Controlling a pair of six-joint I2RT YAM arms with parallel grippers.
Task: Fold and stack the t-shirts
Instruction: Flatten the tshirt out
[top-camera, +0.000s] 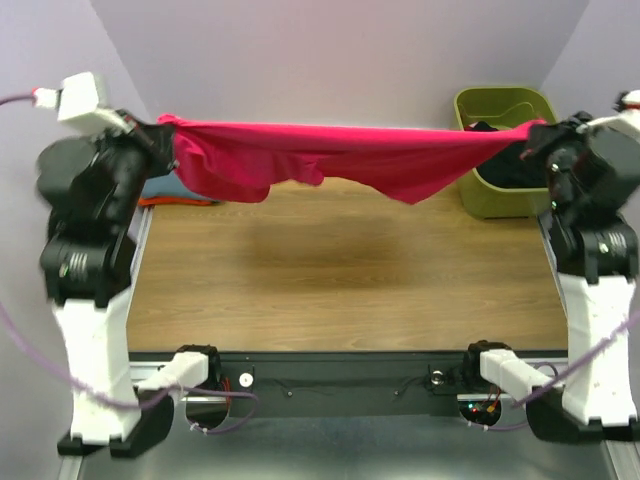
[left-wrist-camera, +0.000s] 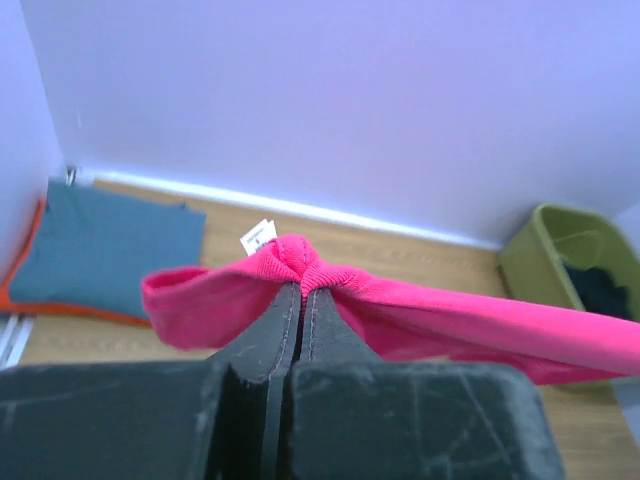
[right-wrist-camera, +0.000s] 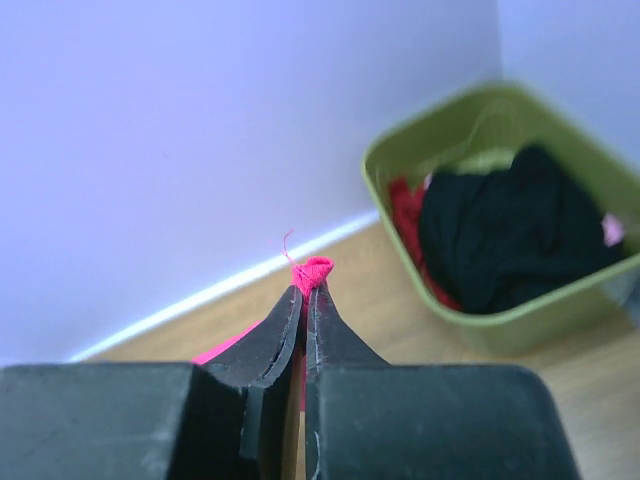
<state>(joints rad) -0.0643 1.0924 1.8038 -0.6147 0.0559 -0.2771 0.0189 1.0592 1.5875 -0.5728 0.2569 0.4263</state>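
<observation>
Magenta t-shirt hangs stretched above the table, left gripper and right gripper each pinched tight on an edge; light, limp cloth, sagging mid-span, likely best held at corners.

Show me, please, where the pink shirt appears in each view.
Top external: pink shirt hangs stretched across the upper middle.
Left wrist: at centre, bunched in the left gripper and running off to the right.
Right wrist: a small tuft at centre, pinched in the right gripper.
Shared landmark: the green bin, on the right in every view.
</observation>
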